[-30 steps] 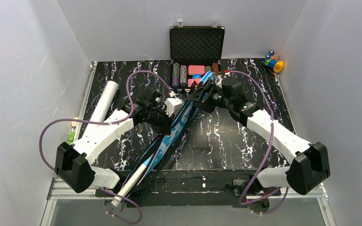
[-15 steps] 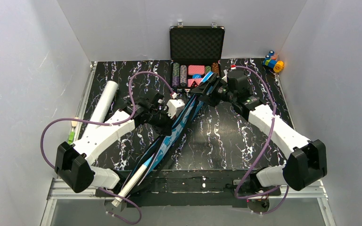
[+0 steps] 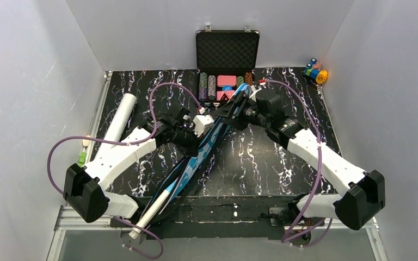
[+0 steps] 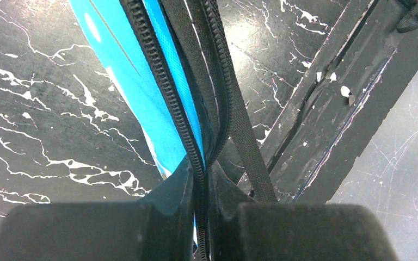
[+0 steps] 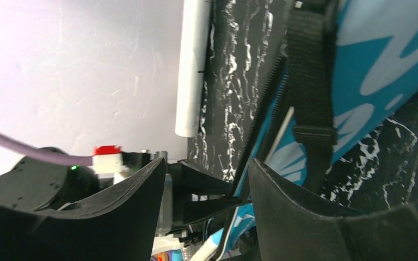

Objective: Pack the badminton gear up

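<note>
**Operator:** Where is the blue bag lying?

**Technician:** It is lying diagonally across the table. Its narrow end is hanging over the near edge, and its wide end is reaching toward the black case at the far side. A racket handle is sticking out of the narrow end, past the table edge.

**Operator:** What is the left gripper doing?

**Technician:** It is clamping the bag's edge. In the left wrist view the fingers are pressing together on the zipper, with the black strap running just beside it.

**Operator:** And the right gripper?

**Technician:** It is hovering at the bag's wide end with its jaws standing apart. In the right wrist view the bag's open edge is passing beyond the two fingers. Whether either finger is touching the fabric cannot be told.

**Operator:** Where is the white tube sitting?

**Technician:** It is lying on the table's left side, well apart from the bag. The toy blocks are sitting in the far right corner.
</note>
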Available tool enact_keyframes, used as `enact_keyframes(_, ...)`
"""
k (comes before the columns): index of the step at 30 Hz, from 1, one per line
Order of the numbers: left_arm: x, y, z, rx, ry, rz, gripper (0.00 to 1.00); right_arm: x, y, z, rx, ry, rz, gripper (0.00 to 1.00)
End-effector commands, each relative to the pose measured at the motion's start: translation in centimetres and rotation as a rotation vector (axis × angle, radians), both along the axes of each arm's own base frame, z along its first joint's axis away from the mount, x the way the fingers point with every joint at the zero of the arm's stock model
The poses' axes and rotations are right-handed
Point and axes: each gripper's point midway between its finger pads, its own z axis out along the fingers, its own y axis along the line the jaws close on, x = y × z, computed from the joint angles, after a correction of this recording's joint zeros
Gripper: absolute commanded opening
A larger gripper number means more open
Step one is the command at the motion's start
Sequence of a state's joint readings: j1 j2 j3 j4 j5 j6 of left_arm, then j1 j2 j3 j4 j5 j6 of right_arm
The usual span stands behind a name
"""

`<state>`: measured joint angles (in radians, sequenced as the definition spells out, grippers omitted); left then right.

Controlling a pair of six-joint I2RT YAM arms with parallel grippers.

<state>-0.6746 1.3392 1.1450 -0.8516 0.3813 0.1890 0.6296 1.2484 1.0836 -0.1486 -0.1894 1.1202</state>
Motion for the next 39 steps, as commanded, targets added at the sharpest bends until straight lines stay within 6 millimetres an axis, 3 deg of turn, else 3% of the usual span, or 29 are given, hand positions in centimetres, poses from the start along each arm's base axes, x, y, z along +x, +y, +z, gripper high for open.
enact_keyframes(1, 0.9, -0.6, 1.7, -0.025, -0.06, -0.003, 0.0, 1.1, -0.7, -1.5, -0.081, 0.003, -0.056, 0.65)
enact_keyframes(6, 0.6, -0.5, 1.8, -0.032, -0.06, -0.009, 0.0, 3.0, -1.6, -2.7, -0.164, -0.025, -0.124, 0.66)
enact_keyframes(11, 0.3, -0.6, 1.9, -0.039, -0.052, -0.017, 0.0, 4.6, -2.0, -2.0, -0.198, -0.062, -0.173, 0.66)
enact_keyframes(20, -0.3, -0.7, 1.8, -0.048, -0.038, -0.036, 0.0, 7.0, -4.6, -0.6, -0.212, -0.103, -0.281, 0.66)
enact_keyframes(28, -0.7, -0.7, 1.8, -0.056, -0.029, -0.049, 0.0, 8.2, -4.3, -0.9, -0.203, -0.085, -0.268, 0.66)
enact_keyframes(34, -1.0, -0.7, 1.5, -0.054, -0.027, -0.057, 0.0, 9.1, -4.6, 0.5, -0.177, -0.103, -0.288, 0.65)
enact_keyframes(36, -1.1, -0.7, 1.5, -0.055, -0.027, -0.06, 0.0, 8.5, -4.7, 0.3, -0.17, -0.084, -0.283, 0.62)
enact_keyframes(39, -1.0, -0.8, 1.5, -0.056, -0.03, -0.061, 0.0, 7.6, -5.0, -0.2, -0.154, -0.081, -0.278, 0.41)
